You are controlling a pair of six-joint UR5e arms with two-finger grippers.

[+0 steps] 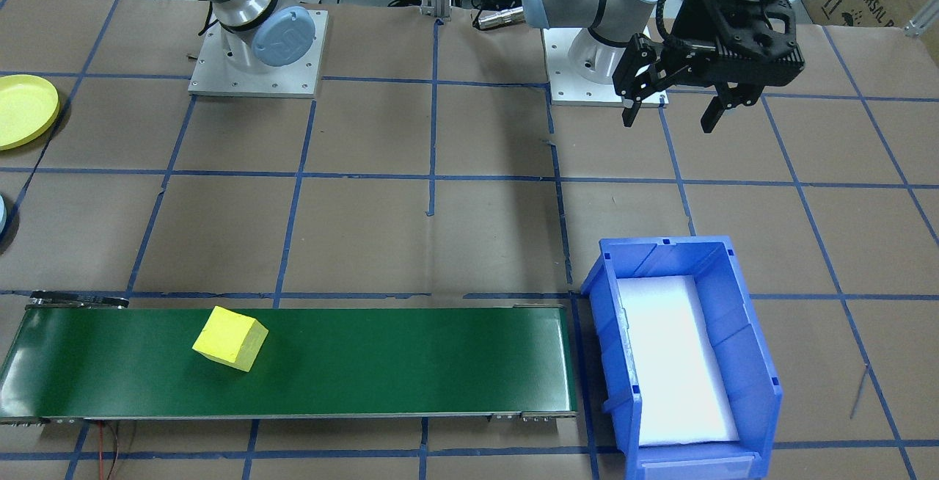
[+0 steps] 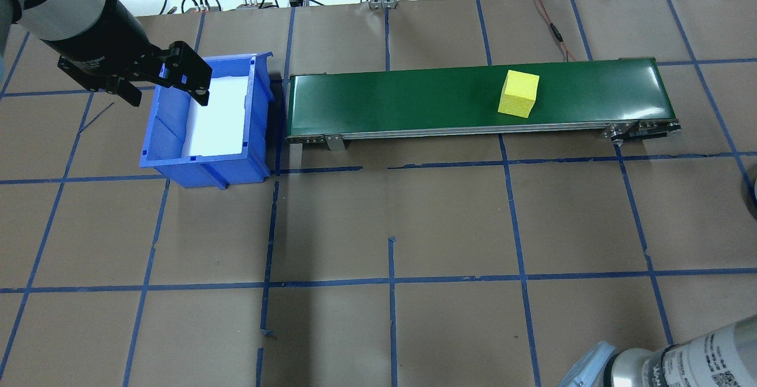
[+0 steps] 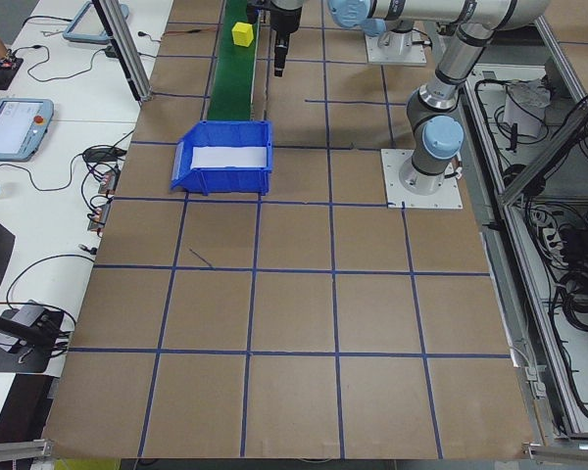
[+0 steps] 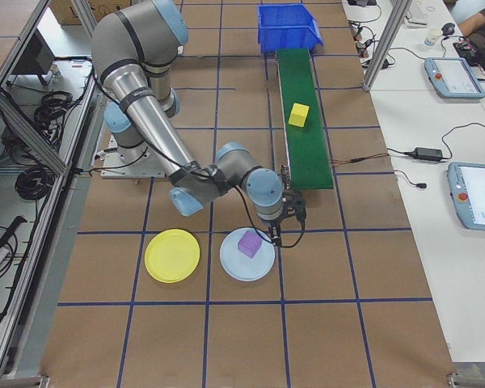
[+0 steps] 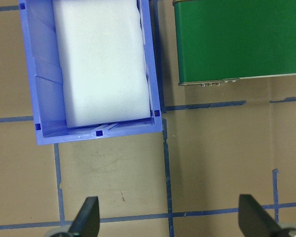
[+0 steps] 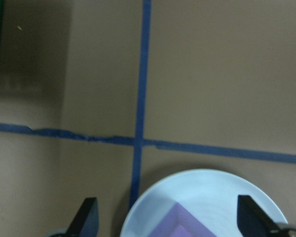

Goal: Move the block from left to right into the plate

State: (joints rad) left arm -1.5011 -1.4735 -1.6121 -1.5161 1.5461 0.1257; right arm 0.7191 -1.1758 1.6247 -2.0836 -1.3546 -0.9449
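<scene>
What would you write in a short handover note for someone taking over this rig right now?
Left gripper: open, empty, hovering near the blue bin.
Right gripper: open, empty, above the light blue plate.
Done: purple block sits on the light blue plate.
Left: yellow block lies on the green conveyor, not yet picked. The yellow plate holds nothing; the block probably goes there.

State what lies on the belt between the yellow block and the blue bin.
Nothing: in the overhead view, the green conveyor belt is bare from the yellow block to its end beside the blue bin.
</scene>
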